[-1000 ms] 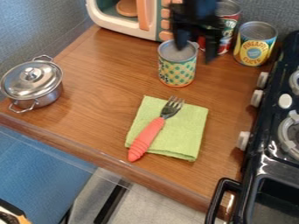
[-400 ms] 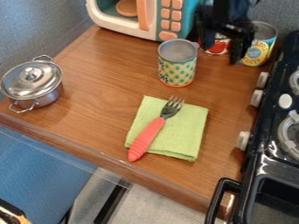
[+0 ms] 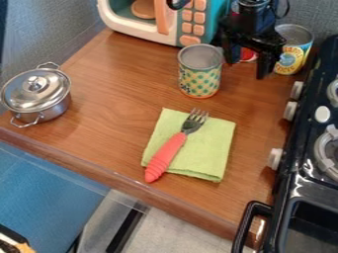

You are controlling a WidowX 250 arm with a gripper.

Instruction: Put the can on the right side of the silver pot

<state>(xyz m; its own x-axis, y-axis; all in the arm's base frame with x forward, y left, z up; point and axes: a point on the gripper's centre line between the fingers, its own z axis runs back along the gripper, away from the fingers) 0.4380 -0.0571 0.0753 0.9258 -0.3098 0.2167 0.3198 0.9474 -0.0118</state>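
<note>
The wooden counter (image 3: 119, 99) had one black stove (image 3: 294, 175) at its right and one toy microwave (image 3: 142, 35) at the back. The black gripper (image 3: 245, 68) hung down, its two fingers spread apart. One silver pot (image 3: 38, 94) stood at left. One green cloth (image 3: 208, 148) lay in front of three cans: dotted can (image 3: 200, 81), left of the gripper; yellow-blue can (image 3: 292, 58); red can (image 3: 247, 55), partly hidden. One fork (image 3: 168, 150) lay across the cloth.
</note>
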